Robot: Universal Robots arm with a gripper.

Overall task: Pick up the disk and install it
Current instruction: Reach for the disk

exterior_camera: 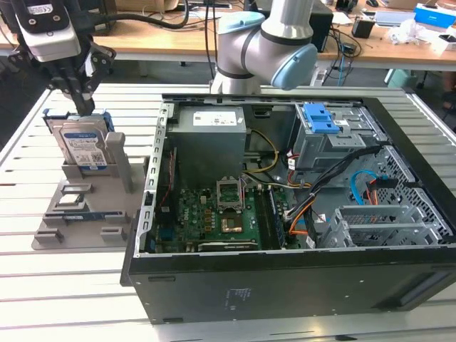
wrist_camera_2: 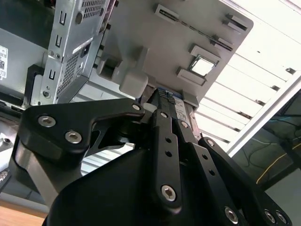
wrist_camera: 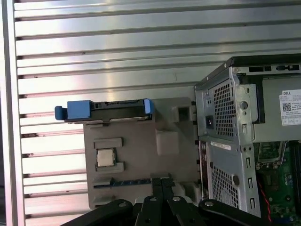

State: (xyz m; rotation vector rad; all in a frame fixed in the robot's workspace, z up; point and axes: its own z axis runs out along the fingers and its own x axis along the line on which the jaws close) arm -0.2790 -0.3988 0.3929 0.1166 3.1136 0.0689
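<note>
The disk [exterior_camera: 82,146] is a silver hard drive in a blue frame. It stands on edge in a grey holder [exterior_camera: 107,214] at the exterior view's left. My gripper [exterior_camera: 85,108] hangs at the disk's top edge there, its fingers drawn together into a point. In the first wrist view the disk [wrist_camera: 108,109] is seen edge-on from above. The gripper [wrist_camera: 161,181] shows shut over the holder's base [wrist_camera: 141,155], apart from the disk and with nothing between its fingers. The second wrist view shows the holder [wrist_camera_2: 188,37] past the black finger links.
An open computer case [exterior_camera: 285,292] lies right of the holder, with its motherboard [exterior_camera: 214,214] and cables exposed. A grey drive cage with a blue latch piece [exterior_camera: 318,117] sits at its back. The arm's base [exterior_camera: 263,43] stands behind. A chip [wrist_camera: 105,157] rests in the holder.
</note>
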